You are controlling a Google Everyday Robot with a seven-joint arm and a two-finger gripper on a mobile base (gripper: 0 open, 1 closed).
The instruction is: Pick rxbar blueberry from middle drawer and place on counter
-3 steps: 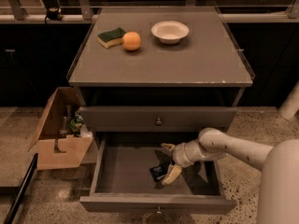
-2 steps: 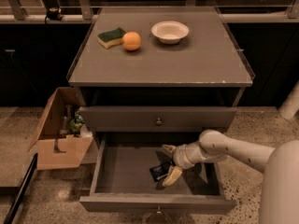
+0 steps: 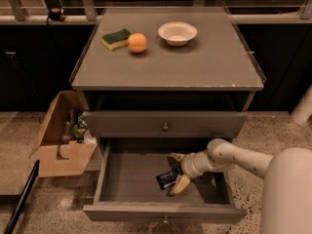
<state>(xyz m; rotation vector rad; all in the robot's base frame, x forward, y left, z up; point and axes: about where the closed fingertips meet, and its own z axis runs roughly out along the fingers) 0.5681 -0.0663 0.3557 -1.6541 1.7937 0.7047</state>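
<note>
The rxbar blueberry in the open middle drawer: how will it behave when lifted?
Flat and small, the rxbar blueberry probably is light and won't roll. Its shiny wrapper may slip in the pincer, which is right by it inside the middle drawer.

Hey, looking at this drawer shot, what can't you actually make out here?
Camera view: the right end of the rxbar blueberry is covered by the gripper, which is low inside the middle drawer. The wrapper's print is too small to read.
Camera view: the contents of the cardboard box left of the cabinet are too dark and small to name.
Camera view: whatever lies below the drawer's front is cut off by the bottom edge.
</note>
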